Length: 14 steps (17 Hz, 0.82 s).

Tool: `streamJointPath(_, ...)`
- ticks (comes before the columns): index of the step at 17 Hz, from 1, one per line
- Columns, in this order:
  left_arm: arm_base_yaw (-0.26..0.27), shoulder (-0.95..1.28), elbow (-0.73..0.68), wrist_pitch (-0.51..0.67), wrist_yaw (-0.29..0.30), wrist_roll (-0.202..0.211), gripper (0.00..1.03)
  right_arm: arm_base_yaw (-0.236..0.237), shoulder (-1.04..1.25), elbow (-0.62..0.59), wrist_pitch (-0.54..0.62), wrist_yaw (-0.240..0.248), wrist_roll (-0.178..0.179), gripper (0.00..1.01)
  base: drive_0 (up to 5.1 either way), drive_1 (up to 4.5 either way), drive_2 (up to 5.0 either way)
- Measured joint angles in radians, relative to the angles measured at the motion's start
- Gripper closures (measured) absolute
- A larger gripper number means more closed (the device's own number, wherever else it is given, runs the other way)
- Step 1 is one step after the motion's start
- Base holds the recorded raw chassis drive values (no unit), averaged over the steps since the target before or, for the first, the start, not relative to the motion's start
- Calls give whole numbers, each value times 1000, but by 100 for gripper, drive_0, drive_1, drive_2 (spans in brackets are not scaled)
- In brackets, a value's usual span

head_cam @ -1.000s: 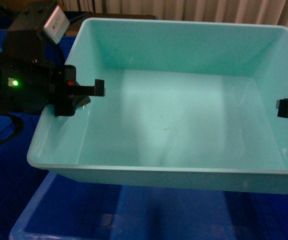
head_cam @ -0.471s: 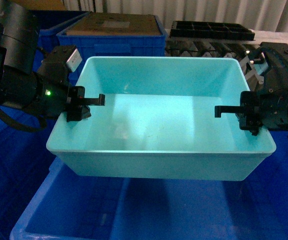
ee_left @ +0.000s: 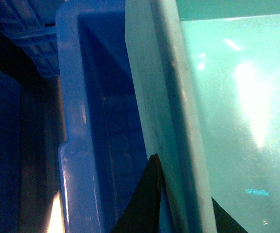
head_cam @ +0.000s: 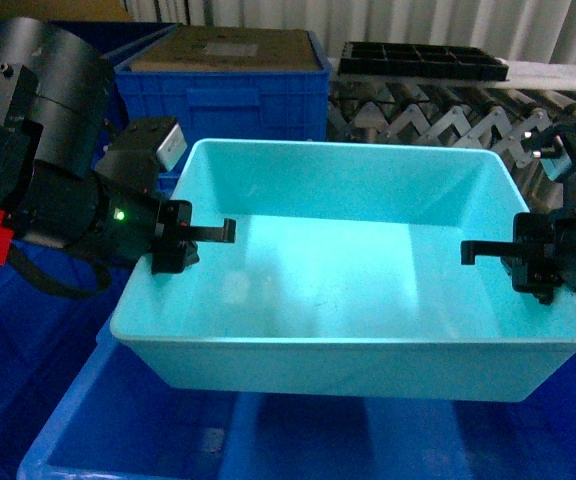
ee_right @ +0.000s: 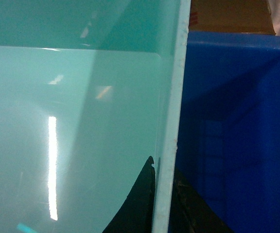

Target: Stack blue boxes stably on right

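Here we keep both hands level: the left hand (head_cam: 183,240) and right hand (head_cam: 528,262) each pinch a side wall of the turquoise tub (head_cam: 353,345) between them, above the royal-blue crate (head_cam: 128,430).

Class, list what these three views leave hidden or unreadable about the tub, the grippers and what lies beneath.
- Head view: the turquoise tub hides its own underside and most of the blue crate below it.
- Head view: the right gripper arm is cut off by the frame edge.
- Left wrist view: the left gripper fingers are dark, cropped at the bottom.
- Right wrist view: the crate's floor is lost in shadow.
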Motion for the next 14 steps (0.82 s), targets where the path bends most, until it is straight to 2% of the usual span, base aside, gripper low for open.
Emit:
streamJointPath(4,-11,-11,-56,19,-4,-29,97,0,0,-33,5,-1,-14,94,0,0,0)
streamJointPath(14,-39,-15,-104,36,-26,-53,97,-7,-5,-111,48,-5,-15,94,0,0,0)
